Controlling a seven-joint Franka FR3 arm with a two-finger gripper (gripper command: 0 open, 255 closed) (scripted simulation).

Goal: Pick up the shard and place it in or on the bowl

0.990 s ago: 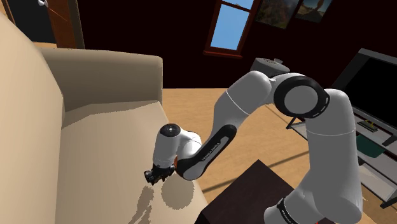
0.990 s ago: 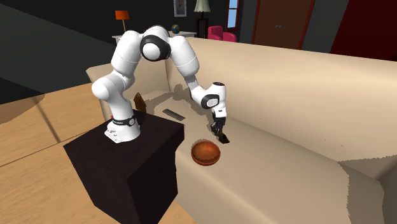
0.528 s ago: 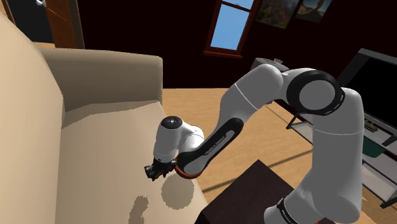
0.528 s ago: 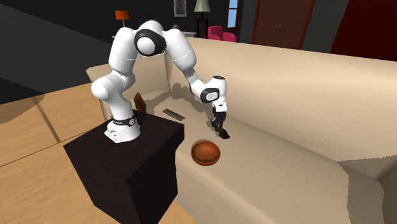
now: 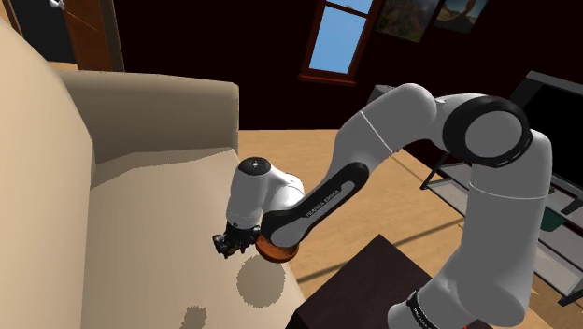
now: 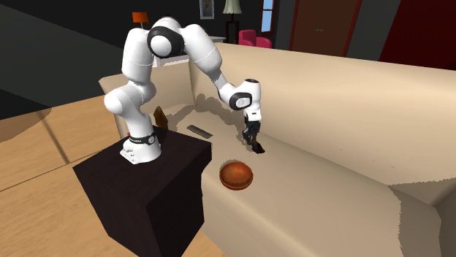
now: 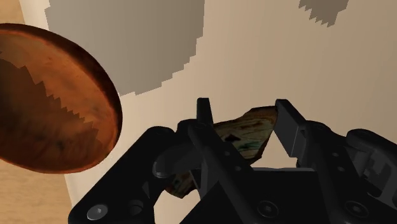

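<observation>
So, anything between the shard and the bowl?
Nothing visible. The gripper clasps the shard above the sofa seat. The bowl sits open beside it, with only bare cushion between them.

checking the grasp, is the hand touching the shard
Touching. In the wrist view the shard sits clasped between both fingers of the hand, with no gap on either side.

I see the bowl point(image 6: 237, 175) on the sofa point(image 6: 329, 150) seat near its front edge, just beside the stand point(image 6: 146, 190), and behind it, nearer the backrest, the gripper point(image 6: 257, 149) over the seat with the shard point(image 7: 245, 133) clasped between its fingers.
</observation>
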